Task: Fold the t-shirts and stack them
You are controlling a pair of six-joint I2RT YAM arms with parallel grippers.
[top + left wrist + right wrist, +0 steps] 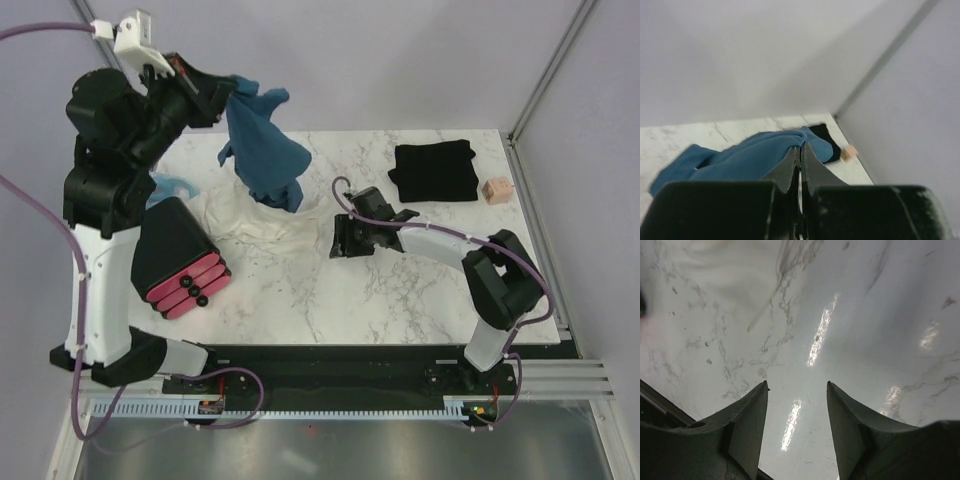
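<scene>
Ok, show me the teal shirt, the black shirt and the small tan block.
teal shirt [262, 150]: top external view, on the middle of the hanging cloth.
black shirt [433, 170]: top external view, on the centre of the folded cloth.
small tan block [495, 190]: top external view, on its top face.

A white marble-patterned worktop [400, 290] carries a small tan cube [495, 190] near its far right corner. A crumpled white cloth [250, 222] lies left of centre. A pale blue item [172, 187] sits by the left edge, and a black block with pinkish-red bars [185, 265] towards the near left corner.
</scene>
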